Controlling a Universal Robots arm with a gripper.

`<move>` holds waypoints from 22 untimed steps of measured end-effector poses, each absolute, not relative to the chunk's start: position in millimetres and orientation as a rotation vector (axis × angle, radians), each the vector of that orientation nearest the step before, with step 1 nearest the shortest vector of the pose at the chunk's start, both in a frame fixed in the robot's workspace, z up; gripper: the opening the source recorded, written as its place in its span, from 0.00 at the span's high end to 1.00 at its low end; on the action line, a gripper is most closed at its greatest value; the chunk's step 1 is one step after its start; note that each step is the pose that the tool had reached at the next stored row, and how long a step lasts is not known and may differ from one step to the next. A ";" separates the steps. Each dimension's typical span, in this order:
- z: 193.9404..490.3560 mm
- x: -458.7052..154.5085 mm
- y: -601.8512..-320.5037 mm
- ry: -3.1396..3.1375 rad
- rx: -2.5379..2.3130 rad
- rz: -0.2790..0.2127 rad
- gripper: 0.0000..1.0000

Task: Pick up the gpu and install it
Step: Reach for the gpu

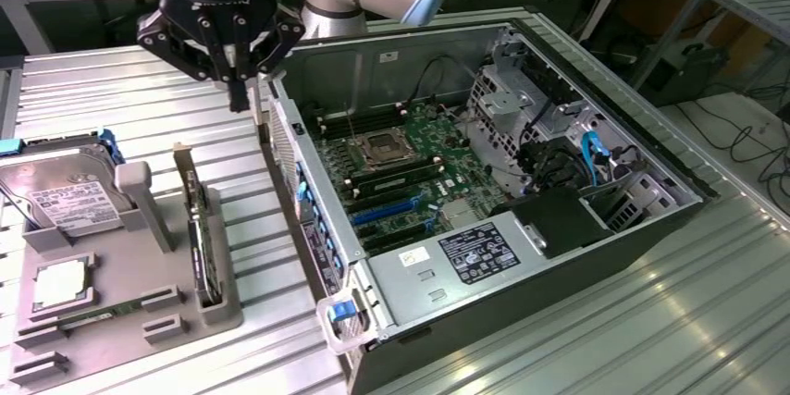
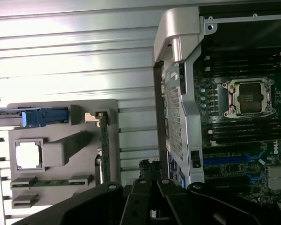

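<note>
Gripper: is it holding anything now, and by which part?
Nothing. The gripper hangs empty beside the computer case; the gpu stands on edge in the gray holder, apart from it.

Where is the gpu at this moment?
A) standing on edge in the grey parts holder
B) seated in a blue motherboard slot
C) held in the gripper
A: the gpu stands on edge in the grey parts holder, while the gripper hangs above by the computer case, carrying nothing.
</note>
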State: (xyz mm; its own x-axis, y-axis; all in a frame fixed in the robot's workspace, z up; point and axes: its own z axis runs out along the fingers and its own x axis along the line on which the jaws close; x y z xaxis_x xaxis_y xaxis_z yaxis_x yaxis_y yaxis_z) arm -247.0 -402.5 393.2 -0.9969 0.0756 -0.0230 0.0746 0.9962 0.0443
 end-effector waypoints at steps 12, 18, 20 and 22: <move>393.2 -261.5 -403.8 3.114 0.117 0.068 0.89; 393.2 -269.0 -404.4 3.114 0.117 0.068 0.89; 393.2 -271.9 -404.6 3.114 0.116 0.068 0.89; 393.2 -274.6 -405.0 3.114 0.116 0.068 0.89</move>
